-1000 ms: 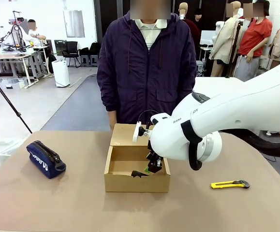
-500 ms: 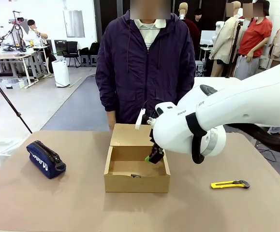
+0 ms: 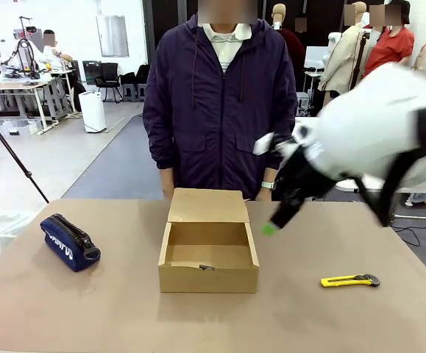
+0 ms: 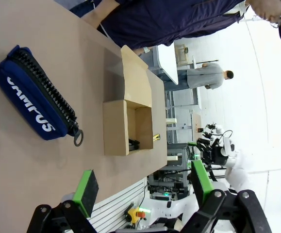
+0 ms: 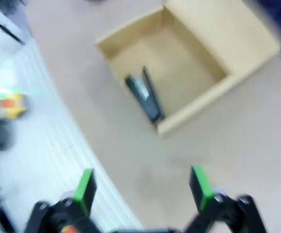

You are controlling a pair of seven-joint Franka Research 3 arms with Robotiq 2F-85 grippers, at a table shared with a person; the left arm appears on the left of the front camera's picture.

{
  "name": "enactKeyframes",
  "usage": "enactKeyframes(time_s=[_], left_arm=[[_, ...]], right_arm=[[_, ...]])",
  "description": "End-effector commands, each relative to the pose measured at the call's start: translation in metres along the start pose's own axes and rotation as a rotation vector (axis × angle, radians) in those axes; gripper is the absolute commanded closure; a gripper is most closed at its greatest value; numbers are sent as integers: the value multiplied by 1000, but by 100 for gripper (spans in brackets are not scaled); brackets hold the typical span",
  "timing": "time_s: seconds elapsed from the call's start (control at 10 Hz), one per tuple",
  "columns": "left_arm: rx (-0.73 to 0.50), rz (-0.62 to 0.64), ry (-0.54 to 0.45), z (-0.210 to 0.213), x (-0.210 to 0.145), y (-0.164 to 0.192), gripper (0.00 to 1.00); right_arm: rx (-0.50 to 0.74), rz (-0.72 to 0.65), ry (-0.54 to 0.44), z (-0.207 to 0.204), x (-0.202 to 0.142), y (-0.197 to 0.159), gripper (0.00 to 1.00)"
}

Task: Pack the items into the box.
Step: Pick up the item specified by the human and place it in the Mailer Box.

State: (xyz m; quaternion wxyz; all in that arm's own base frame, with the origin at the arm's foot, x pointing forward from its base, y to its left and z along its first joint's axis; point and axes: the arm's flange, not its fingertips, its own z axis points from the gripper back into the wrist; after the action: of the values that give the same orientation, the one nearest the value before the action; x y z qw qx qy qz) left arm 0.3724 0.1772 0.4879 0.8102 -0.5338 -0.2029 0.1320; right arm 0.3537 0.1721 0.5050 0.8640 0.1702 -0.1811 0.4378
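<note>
Both left fingers (image 4: pixel 87 191) and right fingers (image 5: pixel 200 187) are held open; beyond the latter, the gadget (image 5: pixel 144 94) is seen in the box (image 5: pixel 203 102).

black gadget (image 5: pixel 144 94) inside box (image 5: pixel 184 68); right gripper (image 5: pixel 142 187) spread, empty

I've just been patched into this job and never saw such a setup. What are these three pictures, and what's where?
Two white robot arms share a table with a person standing opposite. The wide picture looks across from the robot's side; there the right arm, blurred, hangs right of the open cardboard box. The other two come from cameras on each wrist, looking along the green pads; both sets of jaws are open and hold nothing. A small black gadget lies in the box. The yellow utility knife lies on the table to the right, the navy pouch to the left.
</note>
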Motion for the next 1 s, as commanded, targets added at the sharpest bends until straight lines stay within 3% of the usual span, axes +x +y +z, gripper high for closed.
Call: enactKeyframes(time_s=[0.0,0.1,0.3,0.4,0.5,0.6,0.7,0.8,0.9], left_arm=[[-2,-16,11,3,-1,0,0],[-2,-16,11,3,-1,0,0],[-2,-16,11,3,-1,0,0],[-2,-16,11,3,-1,0,0],[-2,-16,11,3,-1,0,0],[-2,-16,11,3,-1,0,0],[-2,-16,11,3,-1,0,0],[-2,-16,11,3,-1,0,0],[-2,-16,11,3,-1,0,0]], right_arm=[[181,-361,24,86,-45,-29,0],[275,-493,-37,108,-75,-46,0],[446,-630,-309,142,-146,-79,0],[465,-922,-435,145,-176,-93,0],[596,-1001,-640,143,-198,-98,0],[766,-1044,-741,134,-216,-102,0],[714,-1177,-734,118,-224,-108,0],[560,-864,-406,153,-220,-107,0],[560,-864,-406,153,-220,-107,0]])
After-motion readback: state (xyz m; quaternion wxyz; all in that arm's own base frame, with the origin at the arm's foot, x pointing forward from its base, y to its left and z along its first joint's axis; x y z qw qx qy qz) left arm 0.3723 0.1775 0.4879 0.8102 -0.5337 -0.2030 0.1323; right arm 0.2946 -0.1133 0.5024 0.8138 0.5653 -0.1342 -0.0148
